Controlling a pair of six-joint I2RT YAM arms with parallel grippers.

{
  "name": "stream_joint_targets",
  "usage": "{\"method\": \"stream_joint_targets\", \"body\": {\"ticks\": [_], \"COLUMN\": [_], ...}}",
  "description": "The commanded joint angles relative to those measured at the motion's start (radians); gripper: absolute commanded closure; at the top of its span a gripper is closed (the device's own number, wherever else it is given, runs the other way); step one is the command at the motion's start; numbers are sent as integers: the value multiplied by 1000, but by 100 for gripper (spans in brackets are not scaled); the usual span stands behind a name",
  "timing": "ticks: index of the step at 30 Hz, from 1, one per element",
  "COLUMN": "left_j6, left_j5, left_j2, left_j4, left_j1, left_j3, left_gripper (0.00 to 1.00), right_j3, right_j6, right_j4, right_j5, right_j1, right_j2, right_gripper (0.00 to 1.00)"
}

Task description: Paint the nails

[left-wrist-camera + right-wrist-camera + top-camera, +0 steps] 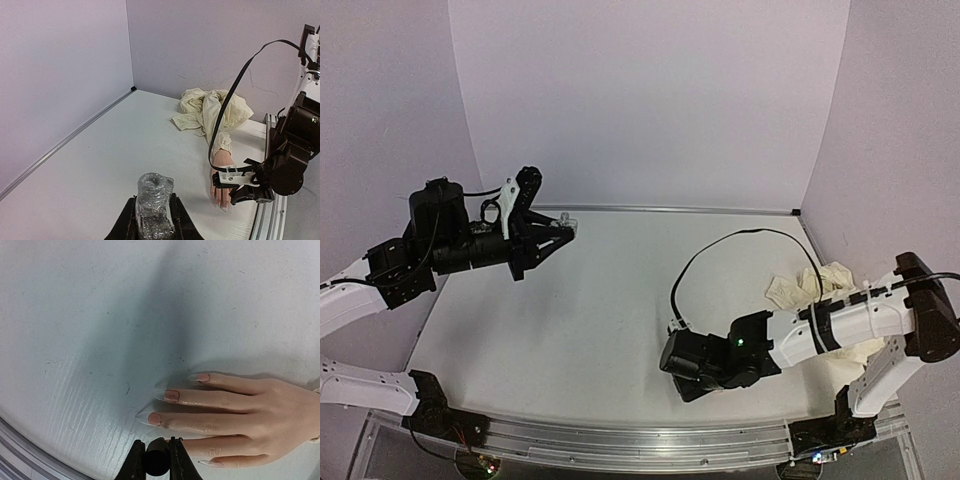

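Observation:
A skin-coloured mannequin hand (250,415) lies flat on the white table, fingers pointing left in the right wrist view. Its nails (171,395) are long with clear tips; three show fully. My right gripper (156,460) is shut on a small black cap (156,463), right at the tip of the finger below those three, whose nail is hidden. In the left wrist view the hand (221,162) lies under that gripper (245,187). My left gripper (155,220) is shut on a clear glittery bottle (154,200), held up at the far left (560,228), well away from the hand.
The cream cloth sleeve (210,110) is bunched up behind the wrist near the right wall (815,285). A black cable (720,245) loops above the right arm. A metal rail (620,440) runs along the near table edge, close to the fingertips.

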Motion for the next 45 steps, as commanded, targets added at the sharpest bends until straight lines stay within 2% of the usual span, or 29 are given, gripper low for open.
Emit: {"method": "stream_joint_targets", "body": {"ticks": [1, 34, 45], "left_j6": [-3, 1, 1], "left_j5": [19, 21, 22], "left_j2": [-3, -3, 2], "left_j4": [15, 12, 11], "left_j1": [3, 3, 3], "left_j3": [10, 9, 12], "left_gripper": [100, 100, 100], "right_j3": [34, 41, 11], "right_j6": [-15, -33, -63], "right_j4": [-28, 6, 56], "right_j5": [12, -20, -44], "right_j1": [6, 6, 6], "right_j2": [11, 30, -50], "right_gripper": [100, 100, 100]}}
